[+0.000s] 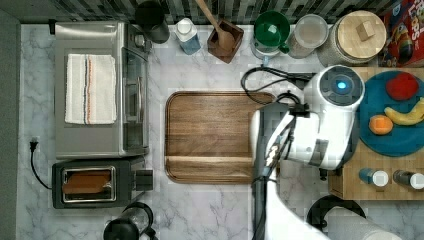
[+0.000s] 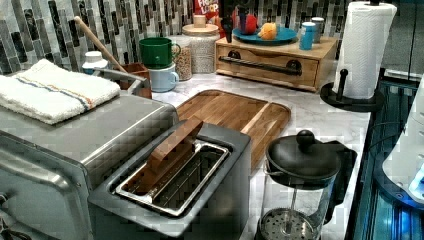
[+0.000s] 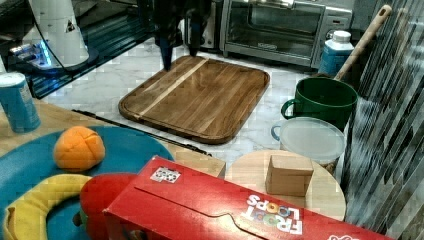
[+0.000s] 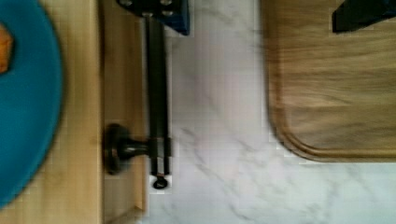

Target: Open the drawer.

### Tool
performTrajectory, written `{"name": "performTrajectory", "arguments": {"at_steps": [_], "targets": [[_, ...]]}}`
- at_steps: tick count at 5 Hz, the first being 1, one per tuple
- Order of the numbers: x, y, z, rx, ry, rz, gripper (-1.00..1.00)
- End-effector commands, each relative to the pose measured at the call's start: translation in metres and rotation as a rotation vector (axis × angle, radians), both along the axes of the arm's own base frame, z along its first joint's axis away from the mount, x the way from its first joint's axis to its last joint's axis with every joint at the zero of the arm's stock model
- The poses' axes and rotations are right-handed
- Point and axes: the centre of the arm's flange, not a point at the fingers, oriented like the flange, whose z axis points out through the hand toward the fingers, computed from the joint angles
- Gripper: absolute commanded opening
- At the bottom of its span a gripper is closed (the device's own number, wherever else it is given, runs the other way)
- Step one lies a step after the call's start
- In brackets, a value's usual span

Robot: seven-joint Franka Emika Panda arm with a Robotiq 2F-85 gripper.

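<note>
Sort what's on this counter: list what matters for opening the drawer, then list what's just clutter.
For the job:
- drawer
- black bar handle
- gripper

Just lying about:
- cutting board
- blue plate with fruit
- paper towel roll
- toaster
- toaster oven
- green mug
- cereal box

A brown cutting board (image 1: 210,136) lies flat in the middle of the white marble counter (image 1: 200,210). At the top view's left sits a silver toaster oven (image 1: 100,87) with a striped towel (image 1: 90,88) on top. Just beside it is a toaster (image 1: 95,186), and near that a black coffee press (image 1: 127,225). Along the tiled wall stand a green cup (image 1: 271,29), a jar with a wooden lid (image 1: 357,36) and a red cereal box (image 3: 225,210). A blue plate (image 1: 400,135) holds an orange (image 1: 381,124) and a banana (image 1: 407,115).
</note>
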Motion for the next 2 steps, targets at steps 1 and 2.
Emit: {"name": "performTrajectory", "arguments": {"at_steps": [1, 2], "targets": [[0.011, -0.042, -0.014, -0.052, -0.088, -0.012, 1.00], [0.010, -0.044, -0.029, -0.046, -0.115, -0.022, 1.00]]}}
